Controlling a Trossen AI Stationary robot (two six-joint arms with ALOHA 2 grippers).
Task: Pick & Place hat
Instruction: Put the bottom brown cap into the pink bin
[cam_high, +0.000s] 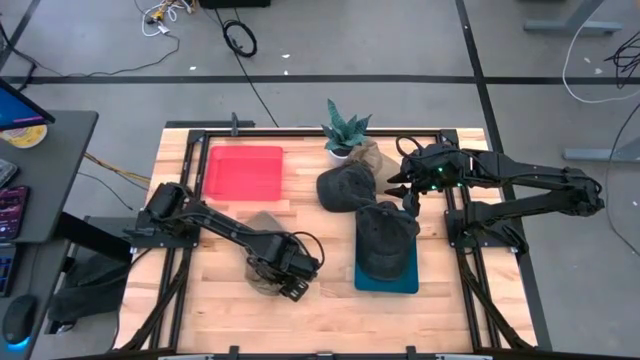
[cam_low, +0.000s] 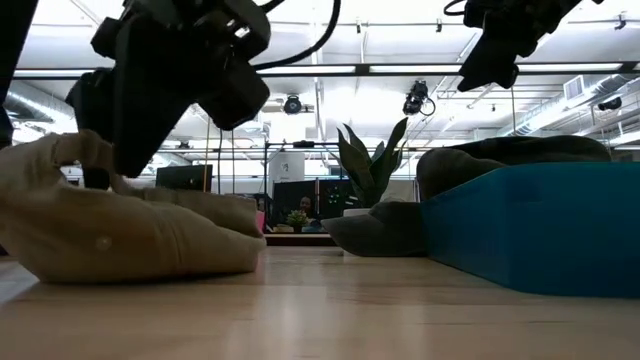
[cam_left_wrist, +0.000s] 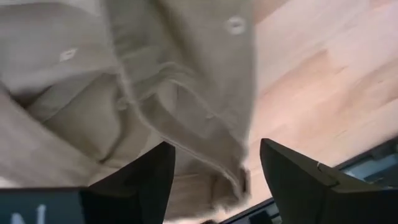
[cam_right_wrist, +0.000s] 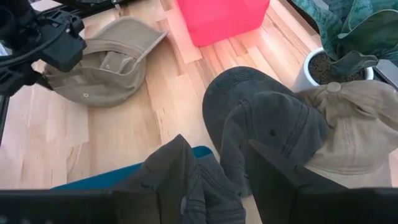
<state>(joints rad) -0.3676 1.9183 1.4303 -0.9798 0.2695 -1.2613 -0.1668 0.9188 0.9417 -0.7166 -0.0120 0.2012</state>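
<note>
The left gripper (cam_high: 297, 275) hovers with parted fingers over a tan hat (cam_high: 262, 250) lying on the wooden table (cam_high: 320, 300). The right gripper (cam_high: 402, 186) grips one of 2 dark hats (cam_high: 385, 235) by a teal bin (cam_high: 385, 280).

Floor around the table (cam_high: 300, 320) is grey concrete (cam_high: 100, 45) with dark seam lines (cam_high: 300, 78) – one long run across at 12 o'clock, another heading off toward 1 o'clock. Loose black cable coil (cam_high: 239, 38) at 11–12 o'clock, a small tangle of white and yellow wires (cam_high: 160, 16) further toward 11. White cables (cam_high: 600, 60) loop on the floor at 2 o'clock. Dark desk (cam_high: 45, 170) at 9 o'clock. Seen level across the table: open-plan room, exposed white ceiling with beams and ducting (cam_low: 590, 95), bright overhead light, ceiling-hung fixtures (cam_low: 416, 97) near 12 o'clock, a dark monitor (cam_low: 185, 178) further back.
</note>
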